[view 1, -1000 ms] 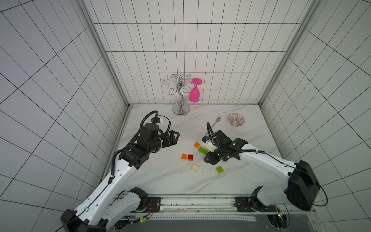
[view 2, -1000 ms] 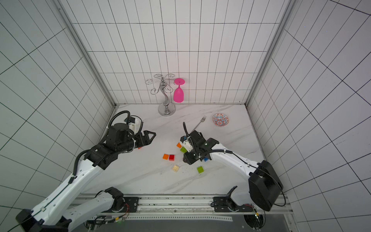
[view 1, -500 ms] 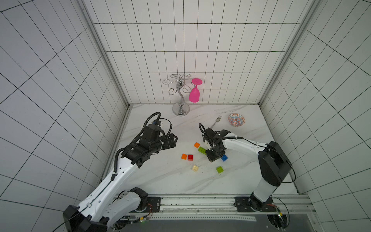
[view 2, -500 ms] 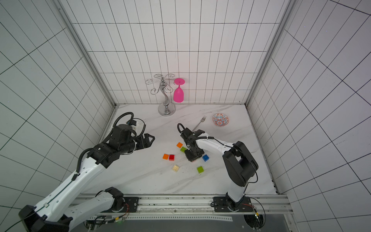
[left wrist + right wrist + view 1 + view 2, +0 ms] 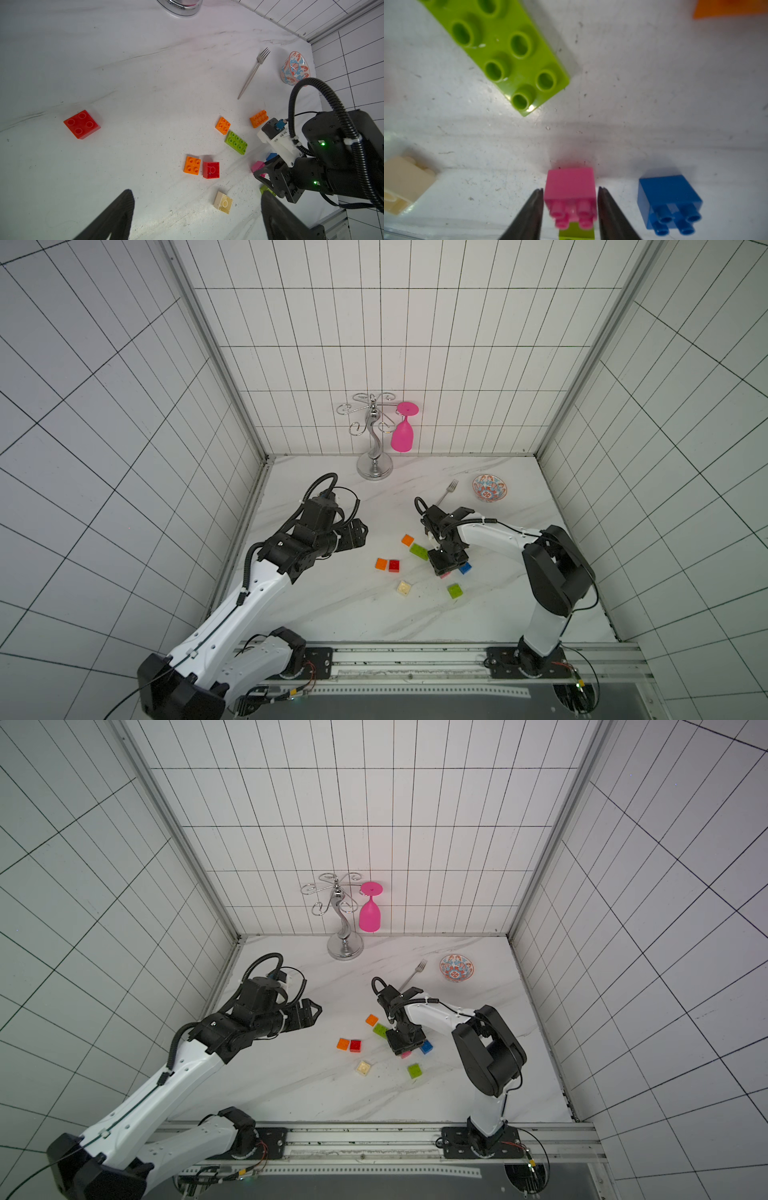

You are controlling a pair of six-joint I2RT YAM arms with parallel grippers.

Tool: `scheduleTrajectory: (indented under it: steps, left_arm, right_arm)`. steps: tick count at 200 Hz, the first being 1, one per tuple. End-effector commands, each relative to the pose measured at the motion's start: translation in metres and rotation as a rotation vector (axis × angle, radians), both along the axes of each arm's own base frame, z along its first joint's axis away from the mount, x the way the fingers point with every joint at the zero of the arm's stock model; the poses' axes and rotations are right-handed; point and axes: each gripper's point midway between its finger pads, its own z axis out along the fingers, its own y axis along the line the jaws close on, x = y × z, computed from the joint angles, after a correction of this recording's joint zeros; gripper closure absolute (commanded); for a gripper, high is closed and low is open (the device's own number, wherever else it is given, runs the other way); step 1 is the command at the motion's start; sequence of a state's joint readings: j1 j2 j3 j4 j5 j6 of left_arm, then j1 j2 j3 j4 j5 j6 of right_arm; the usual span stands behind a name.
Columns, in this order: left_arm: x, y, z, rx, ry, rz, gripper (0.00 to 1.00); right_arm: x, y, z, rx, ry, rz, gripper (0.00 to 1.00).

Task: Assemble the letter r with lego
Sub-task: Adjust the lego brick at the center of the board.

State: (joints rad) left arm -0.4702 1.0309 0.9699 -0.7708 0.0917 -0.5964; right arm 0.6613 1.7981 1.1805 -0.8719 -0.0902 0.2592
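Slippage threatens: right gripper (image 5: pixel 570 189), jaws parted astride the small pink studded plastic brick (image 5: pixel 570 182) lying sideways at 4 o'clock of the long lime-green plastic brick (image 5: pixel 418 551), may twist it if one side touches first; left gripper (image 5: pixel 196 192) gapes empty.

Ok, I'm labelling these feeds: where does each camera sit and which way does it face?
Both top views: high above the front rail, looking down at the marble table; both arms whole, left gripper and right gripper.
Left wrist: on the left arm, looking across the table toward the right arm; own fingertips show.
Right wrist: on the right arm, looking down closely at the pink brick between its own fingers.
Shared: the long green brick shows in every view.
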Motion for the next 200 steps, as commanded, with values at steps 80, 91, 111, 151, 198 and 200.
scheduleTrajectory:
  steps: [80,91,111,151,198,200]
  left_arm:
    - [-0.013,-0.055,-0.051,0.217,0.056,-0.115,0.32]
    - [-0.018,-0.073,-0.066,0.247,0.097,-0.150,0.35]
    - [-0.022,-0.095,-0.097,0.337,0.162,-0.171,0.35]
    - [-0.012,-0.106,-0.133,0.453,0.236,-0.088,0.35]
    - [-0.008,-0.120,-0.157,0.455,0.283,-0.109,0.47]
    - [-0.007,-0.120,-0.158,0.456,0.283,-0.109,0.48]
  right_arm:
    - [0.026,0.003,0.123,0.614,-0.431,-0.232,0.39]
    - [0.027,-0.006,0.133,0.697,-0.461,-0.300,0.40]
    - [0.027,-0.025,0.135,0.742,-0.469,-0.405,0.40]
    - [0.022,-0.057,0.123,0.644,-0.494,-0.540,0.35]
    - [0.018,-0.055,0.122,0.659,-0.484,-0.526,0.35]
    - [0.018,-0.055,0.122,0.660,-0.485,-0.526,0.35]
